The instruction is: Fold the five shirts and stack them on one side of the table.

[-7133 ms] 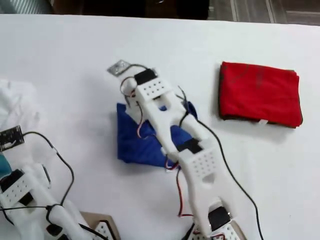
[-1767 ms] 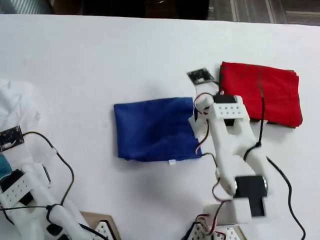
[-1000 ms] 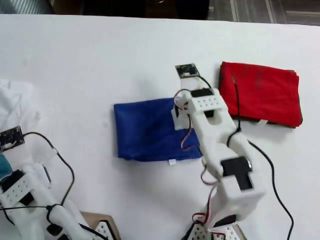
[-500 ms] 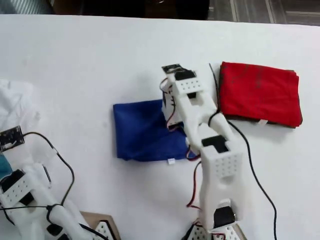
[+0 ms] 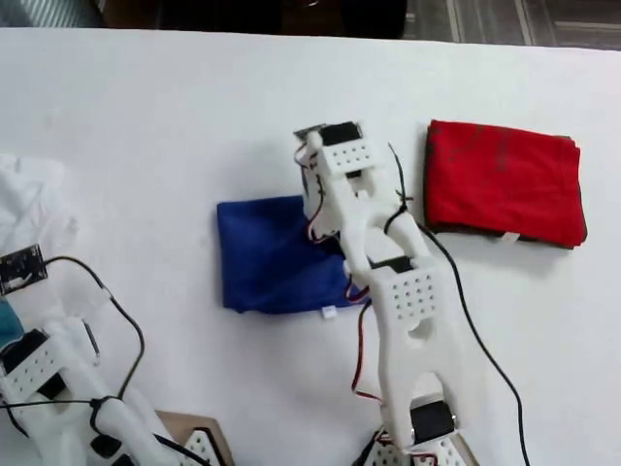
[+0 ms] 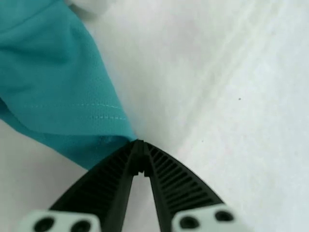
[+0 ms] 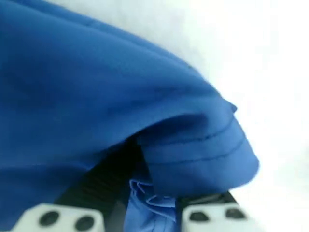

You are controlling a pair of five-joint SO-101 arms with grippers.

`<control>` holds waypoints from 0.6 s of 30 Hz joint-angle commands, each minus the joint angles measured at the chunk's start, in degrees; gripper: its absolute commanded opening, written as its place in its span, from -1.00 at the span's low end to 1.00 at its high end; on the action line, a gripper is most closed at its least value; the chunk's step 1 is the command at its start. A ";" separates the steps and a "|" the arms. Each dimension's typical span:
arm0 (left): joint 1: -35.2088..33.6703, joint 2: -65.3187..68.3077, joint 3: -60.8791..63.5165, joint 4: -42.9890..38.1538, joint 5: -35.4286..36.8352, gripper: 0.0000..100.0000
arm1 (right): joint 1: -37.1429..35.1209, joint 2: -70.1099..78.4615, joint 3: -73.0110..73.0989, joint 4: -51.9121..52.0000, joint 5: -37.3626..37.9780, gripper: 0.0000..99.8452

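A blue shirt (image 5: 267, 257) lies at the table's middle, its right part under my right arm (image 5: 364, 218). In the right wrist view my right gripper (image 7: 145, 191) is shut on a lifted fold of the blue shirt (image 7: 120, 87), with hemmed cloth draped over its fingers. A folded red shirt (image 5: 505, 184) rests at the right. My left gripper (image 6: 139, 157) is shut, its tips touching the table beside the edge of a teal shirt (image 6: 53, 82). The left arm (image 5: 49, 383) sits at the table's near left corner.
A crumpled white shirt (image 5: 34, 204) lies at the left edge, with a bit of the teal shirt (image 5: 6, 320) just below it. A dark garment edge shows under the red shirt. Bare white table (image 5: 175, 97) spreads across the back and the front right.
My right arm has swung left from the blue shirt's right edge to over its right part, carrying that edge with it. The visible blue patch is narrower. The left arm has not moved.
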 commanded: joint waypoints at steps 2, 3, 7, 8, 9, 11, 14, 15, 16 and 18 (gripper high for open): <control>0.88 -1.05 -0.13 -0.79 0.26 -0.95 | -1.54 0.75 -1.14 1.10 0.44 -0.96; 0.88 -1.05 -0.13 -0.79 0.26 -0.95 | -0.92 0.40 -1.32 1.10 0.44 -0.96; 0.88 -1.05 -0.13 -0.79 0.26 -0.95 | 2.33 -5.23 -1.93 1.45 1.05 -0.96; 0.88 -1.05 -0.13 -0.79 0.26 -0.95 | 3.12 -7.34 -1.93 1.45 2.55 -0.96; 0.88 -1.05 -0.13 -0.79 0.26 -0.95 | 3.82 -9.54 -1.76 1.45 4.57 -0.96; 0.88 -1.05 -0.13 -0.79 0.26 -0.95 | 5.41 -13.67 -1.49 1.54 7.65 -0.96; 0.88 -1.05 -0.13 -0.79 0.26 -0.95 | 8.13 -19.38 -1.41 1.80 10.20 -0.96; 0.88 -1.05 -0.13 -0.79 0.26 -0.95 | 9.19 -21.14 -1.41 1.80 10.64 -0.96; 0.88 -1.05 -0.13 -0.79 0.26 -0.95 | 10.15 -22.90 -1.41 1.80 11.16 -0.96; 0.88 -1.05 -0.13 -0.79 0.26 -0.95 | 11.91 -26.42 -1.41 1.80 12.84 -0.96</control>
